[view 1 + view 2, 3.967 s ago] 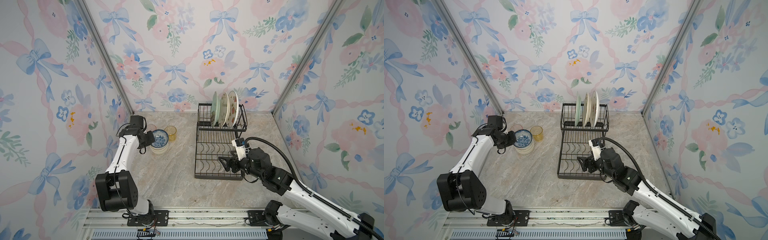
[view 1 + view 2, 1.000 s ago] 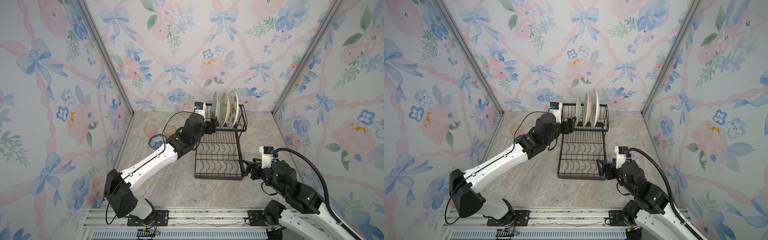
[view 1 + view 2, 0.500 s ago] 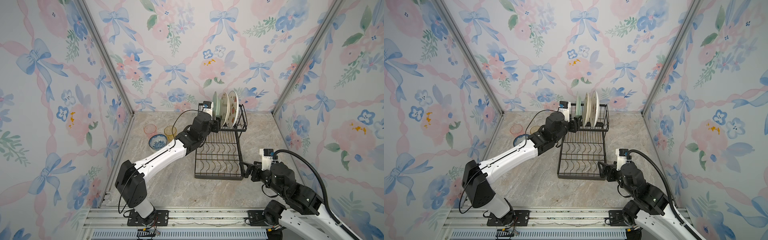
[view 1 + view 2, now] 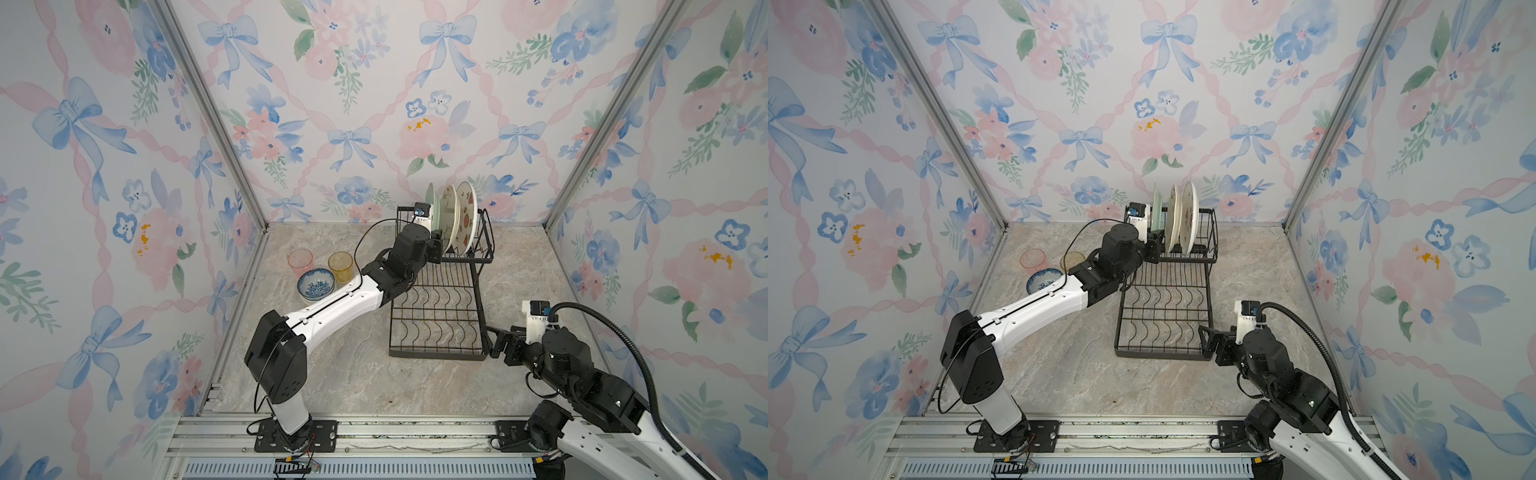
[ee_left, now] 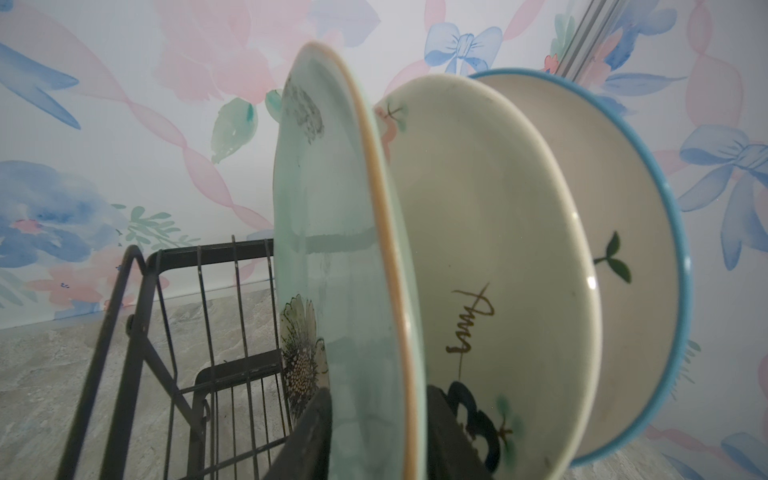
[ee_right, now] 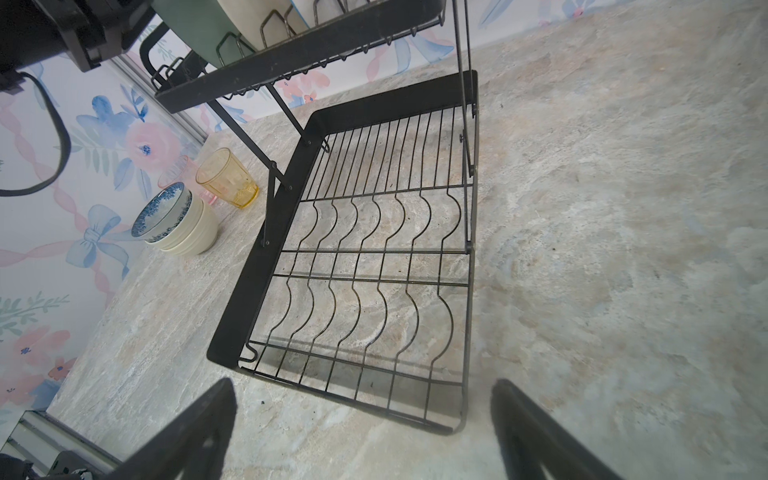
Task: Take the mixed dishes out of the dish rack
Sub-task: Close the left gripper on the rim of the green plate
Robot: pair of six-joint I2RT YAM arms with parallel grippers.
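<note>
Three plates (image 4: 451, 218) are left, all upright on the upper shelf of the dish rack (image 4: 436, 355), with bowls (image 6: 183, 226) and tumblers (image 6: 226, 180) out on the table (image 4: 332, 374); my left gripper (image 5: 378, 399) straddles the mint-green plate (image 5: 332, 232), its pinch I cannot tell, and my right gripper (image 6: 362, 386) gapes empty.

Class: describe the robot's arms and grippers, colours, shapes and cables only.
The left arm and right arm have white tube links and chunky black joints. The left gripper and right gripper are black with two tapered fingers. Thin black cable on the left, thick ribbed black hose on the right.
</note>
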